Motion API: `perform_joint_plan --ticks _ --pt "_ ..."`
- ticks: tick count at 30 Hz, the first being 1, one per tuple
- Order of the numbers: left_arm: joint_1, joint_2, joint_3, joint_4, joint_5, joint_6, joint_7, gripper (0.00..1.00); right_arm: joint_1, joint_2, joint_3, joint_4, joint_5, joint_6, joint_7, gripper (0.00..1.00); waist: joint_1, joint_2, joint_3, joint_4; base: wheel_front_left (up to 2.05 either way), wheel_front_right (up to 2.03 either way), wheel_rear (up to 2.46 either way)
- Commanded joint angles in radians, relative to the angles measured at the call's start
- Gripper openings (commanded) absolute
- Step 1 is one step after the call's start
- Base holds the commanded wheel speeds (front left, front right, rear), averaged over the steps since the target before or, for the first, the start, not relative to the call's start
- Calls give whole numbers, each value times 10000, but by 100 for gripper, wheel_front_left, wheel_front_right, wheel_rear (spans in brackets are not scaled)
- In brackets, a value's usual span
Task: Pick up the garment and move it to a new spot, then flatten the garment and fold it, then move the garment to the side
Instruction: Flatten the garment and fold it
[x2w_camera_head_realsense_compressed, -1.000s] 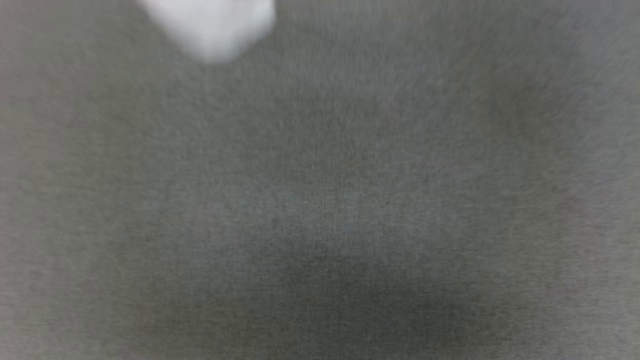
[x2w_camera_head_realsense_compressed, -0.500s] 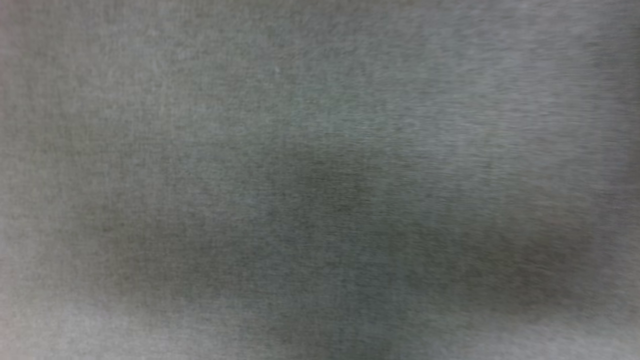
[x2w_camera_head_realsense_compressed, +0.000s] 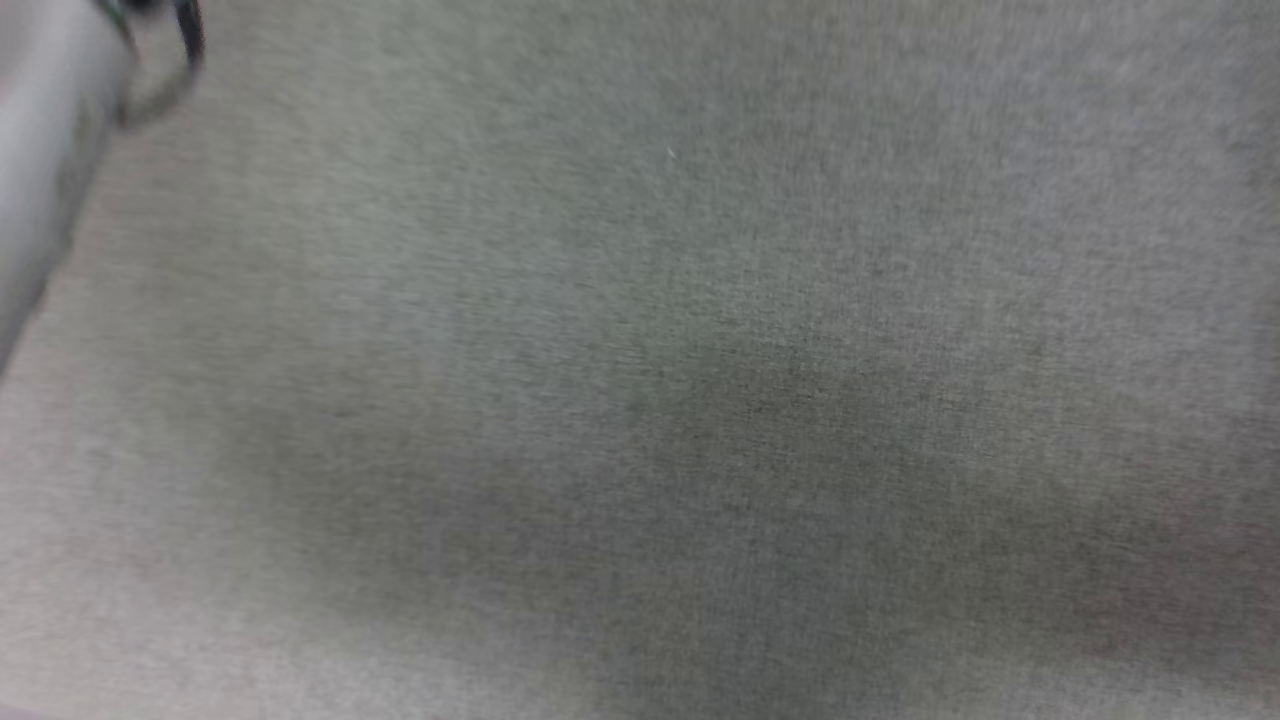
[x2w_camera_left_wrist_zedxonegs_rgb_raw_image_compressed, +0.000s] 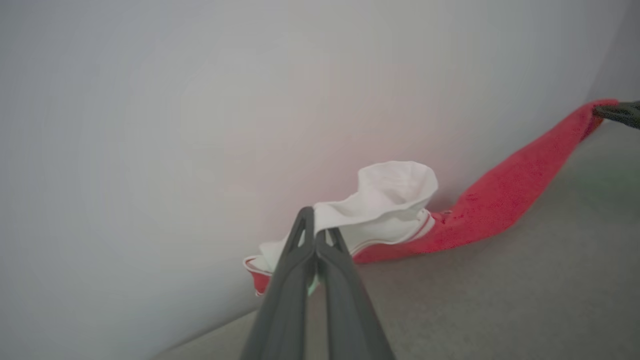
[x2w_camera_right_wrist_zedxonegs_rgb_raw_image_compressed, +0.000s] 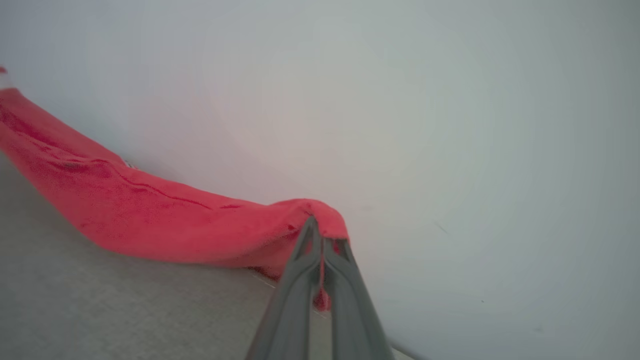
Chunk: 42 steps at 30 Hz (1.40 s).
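Gripping, left gripper: fingers pressed together, pinching the white sleeve end of the garment.
Right gripper: closed on a red edge.
Garment position: stretched between both grippers, low by the grey surface, beside the pale wall.
Advice: both arms are best moved together, span held taut, then lowered evenly.

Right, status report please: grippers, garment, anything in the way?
Left gripper shut on garment, white sleeve. Right gripper shut on red edge. Pale wall close behind.
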Motion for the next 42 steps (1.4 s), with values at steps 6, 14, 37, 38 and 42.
perform_joint_plan --ticks 6,14,37,38,42 --pt "2077 1378 -1133 -2011 -1560 -16 1521 0 2094 -943 659 -1132 1904 -10 988 0 0 0 -2332 317 0 0 0" --pt "4490 3065 -1867 -4385 -2442 485 2672 0 4866 -1935 1008 -2877 3744 -10 2652 0 0 0 -3520 163 0 0 0" --pt "11051 6714 -3258 -10730 -4300 4556 1884 0 13893 -3263 -1533 -7853 5906 -10 6926 0 0 0 -4857 -388 0 0 0" --pt "11173 6750 -3276 -10803 -4339 4630 1890 0 14197 -3215 -1711 -8037 5938 -10 7085 0 0 0 -4851 -393 0 0 0" --pt "11560 6866 -3298 -11100 -4593 4909 1773 0 15069 -3046 -2444 -8750 5715 -10 7532 0 0 0 -4752 -455 0 0 0"
